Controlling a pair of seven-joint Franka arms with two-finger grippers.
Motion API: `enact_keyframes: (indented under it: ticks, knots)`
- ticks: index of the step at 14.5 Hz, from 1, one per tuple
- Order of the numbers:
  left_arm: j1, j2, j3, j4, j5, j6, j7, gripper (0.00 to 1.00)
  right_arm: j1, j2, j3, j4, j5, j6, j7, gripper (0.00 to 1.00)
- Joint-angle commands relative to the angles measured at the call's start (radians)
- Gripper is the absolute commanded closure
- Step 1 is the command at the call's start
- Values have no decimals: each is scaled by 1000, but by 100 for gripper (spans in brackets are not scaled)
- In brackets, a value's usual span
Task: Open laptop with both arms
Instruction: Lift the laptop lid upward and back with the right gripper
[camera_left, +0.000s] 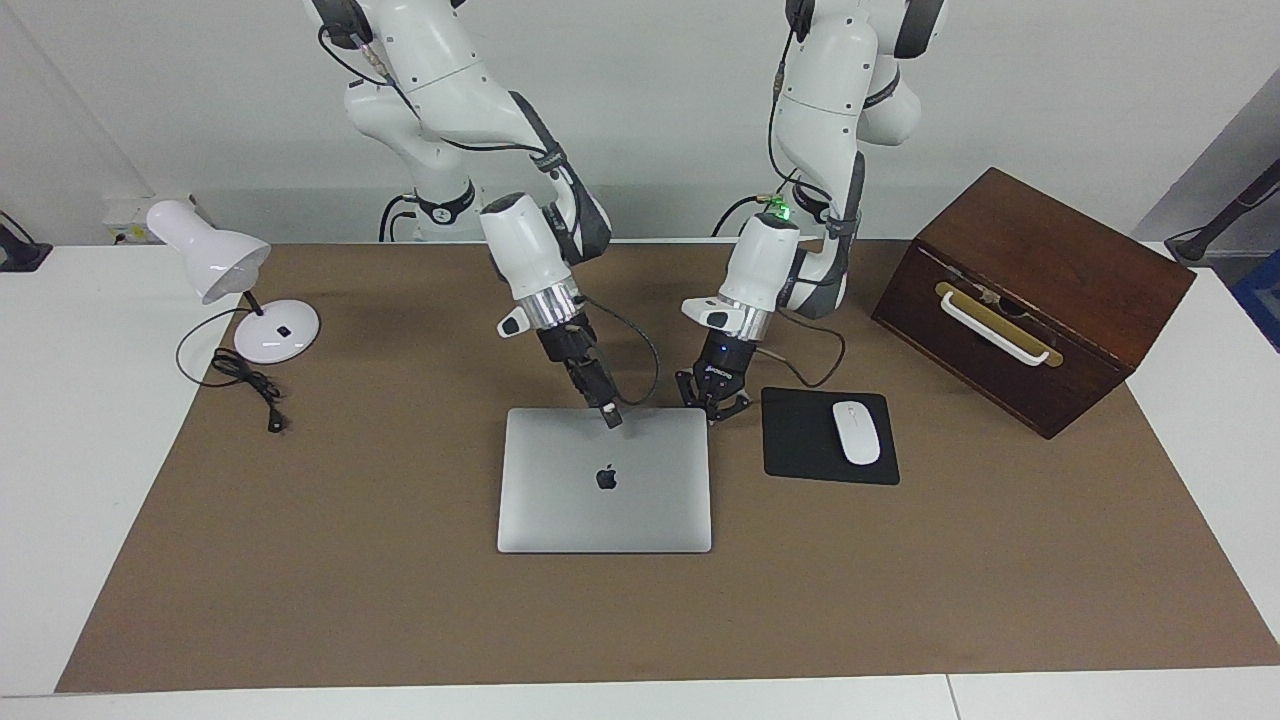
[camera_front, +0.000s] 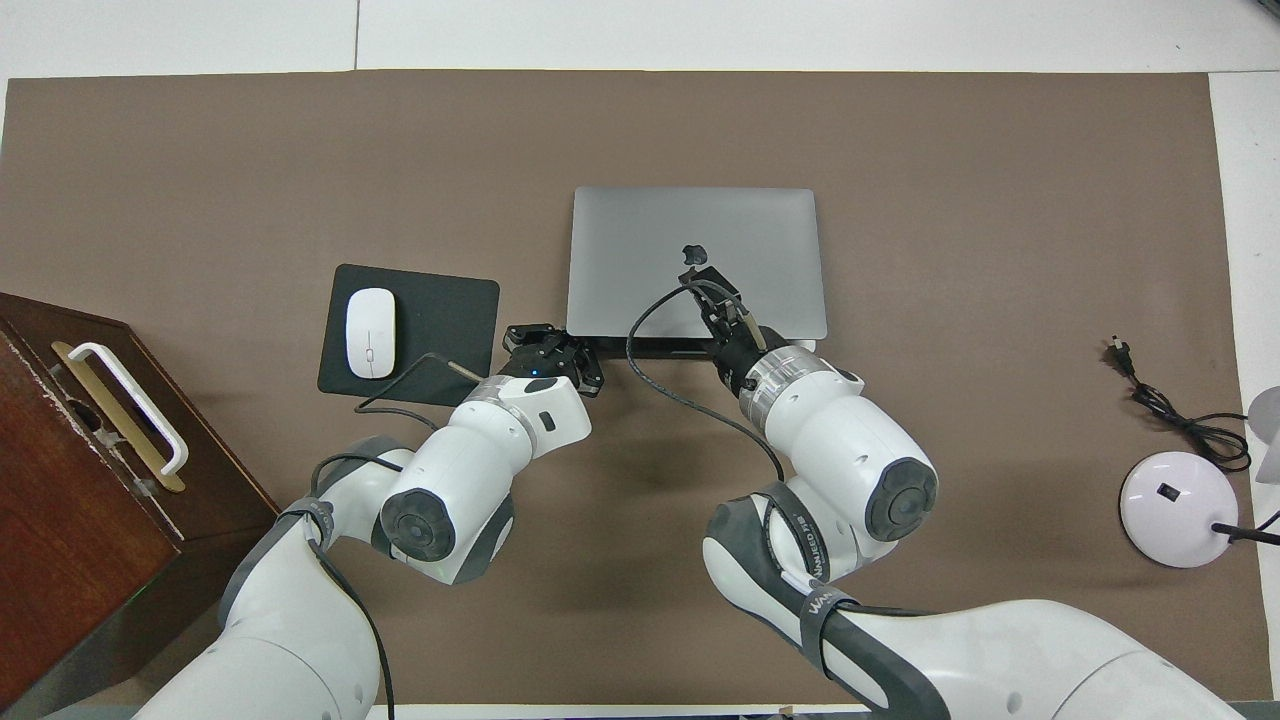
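The laptop (camera_left: 600, 500) (camera_front: 640, 250) lies partly open on the brown mat, its dark logo facing up. My right gripper (camera_left: 612, 418) (camera_front: 695, 272) slants down onto the lid, between the logo and the lid's edge nearest the robots. It is open and holds nothing, and I cannot tell whether its tip touches the lid. My left gripper (camera_left: 712, 410) (camera_front: 545, 340) is shut on nothing. It sits low beside the laptop's corner nearest the robots, between the laptop and the mouse pad.
A black mouse pad (camera_left: 800, 455) with a white mouse (camera_left: 856, 432) lies beside the laptop, toward the left arm's end. A brown wooden box (camera_left: 1030, 300) with a white handle stands past it. A white desk lamp (camera_left: 235, 270) and its cord (camera_left: 250, 385) are at the right arm's end.
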Motion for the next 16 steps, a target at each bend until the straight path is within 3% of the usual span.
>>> enact_keyframes:
  ticks: [1, 7, 16]
  knots:
    - [-17, 53, 1, 28, -6, 13, 11, 100, -11, 26, 2, 53, 24, -15, -42, 0]
    - [-17, 55, 1, 31, -6, 14, 11, 100, -11, 45, -4, 134, 24, -84, -43, 0]
    - [-17, 61, 1, 31, -6, 14, 12, 100, -12, 101, -25, 369, 19, -288, -40, 0]
